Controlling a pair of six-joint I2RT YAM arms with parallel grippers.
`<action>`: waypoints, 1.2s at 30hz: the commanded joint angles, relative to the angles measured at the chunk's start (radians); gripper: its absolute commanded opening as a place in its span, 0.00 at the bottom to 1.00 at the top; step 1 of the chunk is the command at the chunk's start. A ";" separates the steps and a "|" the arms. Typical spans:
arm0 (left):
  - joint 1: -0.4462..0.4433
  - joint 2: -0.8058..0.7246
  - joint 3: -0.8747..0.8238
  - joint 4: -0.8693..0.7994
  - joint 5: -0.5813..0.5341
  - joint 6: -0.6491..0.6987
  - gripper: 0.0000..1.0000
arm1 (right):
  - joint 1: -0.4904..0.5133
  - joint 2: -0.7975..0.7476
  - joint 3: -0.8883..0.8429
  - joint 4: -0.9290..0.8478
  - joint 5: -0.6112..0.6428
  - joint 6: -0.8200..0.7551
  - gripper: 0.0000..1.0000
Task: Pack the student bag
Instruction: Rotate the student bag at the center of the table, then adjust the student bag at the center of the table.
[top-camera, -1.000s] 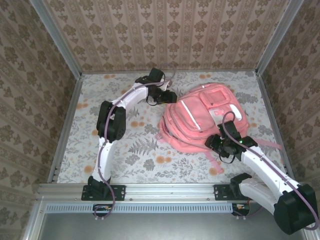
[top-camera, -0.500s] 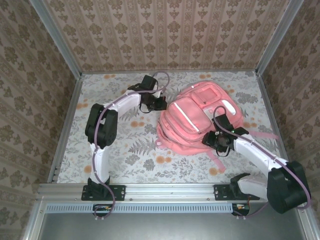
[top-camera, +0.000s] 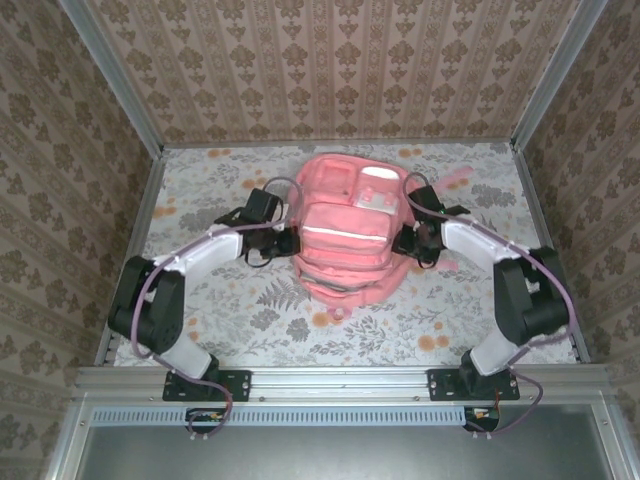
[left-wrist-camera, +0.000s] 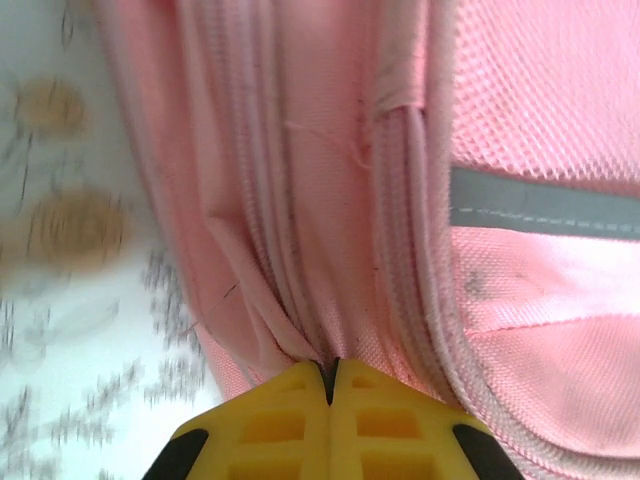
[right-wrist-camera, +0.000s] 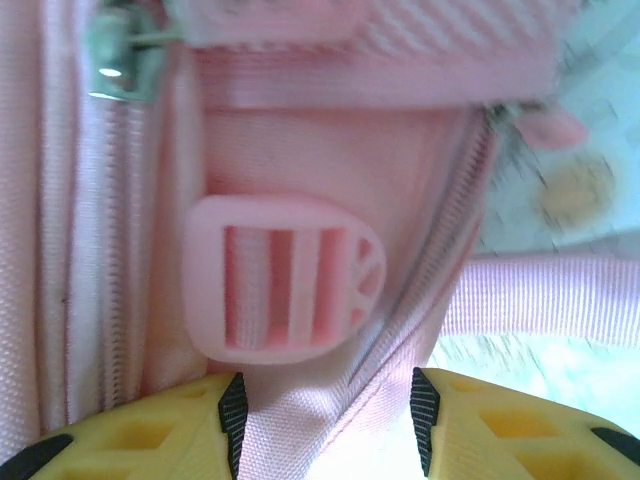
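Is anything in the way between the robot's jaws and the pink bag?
No, nothing visible. The left jaws are pinched shut on side fabric of the student bag, and the right jaws are part open around its other side.

Top view looks down — wrist views hug the student bag (top-camera: 345, 235).

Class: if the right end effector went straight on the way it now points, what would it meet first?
The student bag. Its fabric lies between the right end effector fingers, and the pink buckle on it sits straight ahead. Depth is unclear, so it may be touching the fabric now.
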 joint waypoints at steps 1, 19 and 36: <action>-0.118 -0.099 -0.063 -0.008 0.047 -0.083 0.00 | 0.010 0.106 0.147 0.093 -0.064 -0.047 0.50; -0.352 0.035 0.171 -0.010 -0.019 -0.164 0.44 | -0.014 -0.101 0.156 -0.101 0.034 -0.073 0.55; -0.493 0.086 0.389 -0.342 -0.271 0.223 0.65 | 0.030 -0.322 -0.335 0.239 -0.205 0.222 0.46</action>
